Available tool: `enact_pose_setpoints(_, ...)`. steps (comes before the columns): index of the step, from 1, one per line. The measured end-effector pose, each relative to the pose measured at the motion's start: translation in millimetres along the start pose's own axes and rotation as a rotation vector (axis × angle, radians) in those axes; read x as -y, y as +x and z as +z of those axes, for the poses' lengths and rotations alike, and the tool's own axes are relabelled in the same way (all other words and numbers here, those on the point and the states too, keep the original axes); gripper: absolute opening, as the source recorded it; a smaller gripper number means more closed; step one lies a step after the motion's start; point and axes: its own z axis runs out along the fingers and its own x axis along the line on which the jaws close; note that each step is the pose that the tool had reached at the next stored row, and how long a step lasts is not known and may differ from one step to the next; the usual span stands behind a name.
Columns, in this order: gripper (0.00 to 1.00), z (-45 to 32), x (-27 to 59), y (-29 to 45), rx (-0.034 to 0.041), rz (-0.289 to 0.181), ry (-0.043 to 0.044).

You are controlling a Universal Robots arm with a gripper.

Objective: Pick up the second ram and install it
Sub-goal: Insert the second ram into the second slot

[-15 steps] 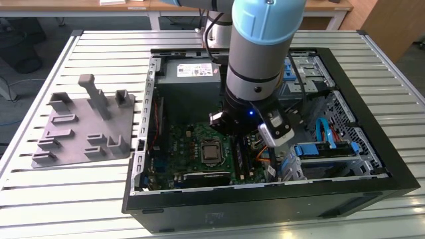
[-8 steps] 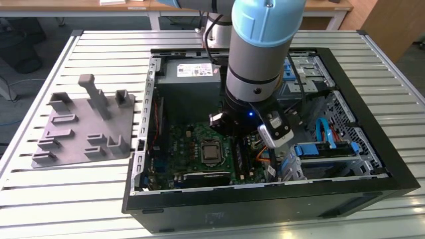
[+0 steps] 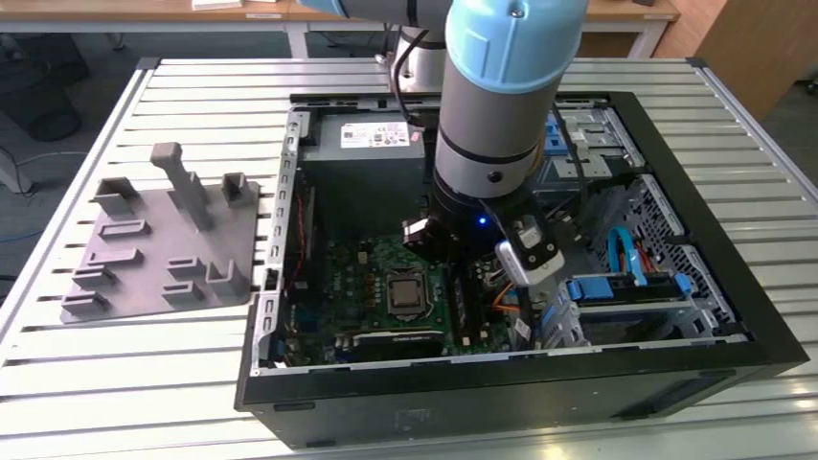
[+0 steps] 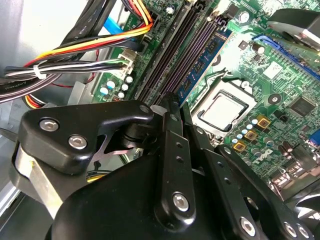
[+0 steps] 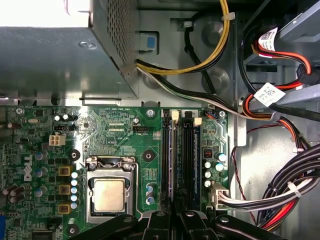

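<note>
Now arm upright inside computer case (image 3: 665,379), claw (image 4: 172,107) closed above slot rails (image 5: 180,150).

Matt black metal gripper (image 4: 172,107), glossy green motherboard (image 5: 125,135), shiny metal processor lid (image 5: 109,195), grey plastic tray (image 3: 153,244)
</note>
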Motion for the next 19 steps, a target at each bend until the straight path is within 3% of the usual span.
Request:
enact_pose_setpoints(6,0.14,0.5,0.0,0.0,0.0006,0.012,0.0043)
enact_pose_setpoints(11,0.14,1.3,0.0,-1.2,0.0015,0.030,0.0222)
enact_pose_setpoints(19,0.14,5.8,-0.2,-1.5,0.0020,0.039,0.0266)
